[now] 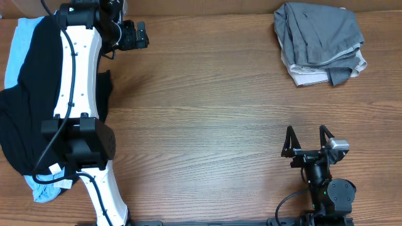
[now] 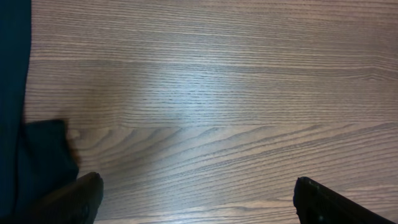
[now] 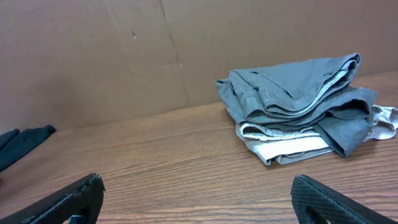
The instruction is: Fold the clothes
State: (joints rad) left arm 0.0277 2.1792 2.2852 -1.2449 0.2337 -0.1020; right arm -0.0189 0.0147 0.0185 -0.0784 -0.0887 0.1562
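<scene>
The clothes lie in two heaps. A folded stack sits at the table's far right: grey-olive shorts (image 1: 320, 34) on top of a pale beige garment (image 1: 306, 77). The right wrist view shows the same shorts (image 3: 298, 87) and beige garment (image 3: 286, 144). A black garment (image 1: 25, 107) over a light-blue one (image 1: 17, 47) lies heaped at the left edge, partly under my left arm. My left gripper (image 1: 144, 34) is open above bare wood at the far left, with black cloth (image 2: 25, 155) beside its left finger. My right gripper (image 1: 306, 130) is open and empty, well short of the stack.
A brown cardboard wall (image 3: 124, 56) runs along the table's far edge behind the stack. My white left arm (image 1: 78, 94) stretches from the near edge to the far edge. Bare wood tabletop (image 1: 207, 113) spans the middle between the two heaps.
</scene>
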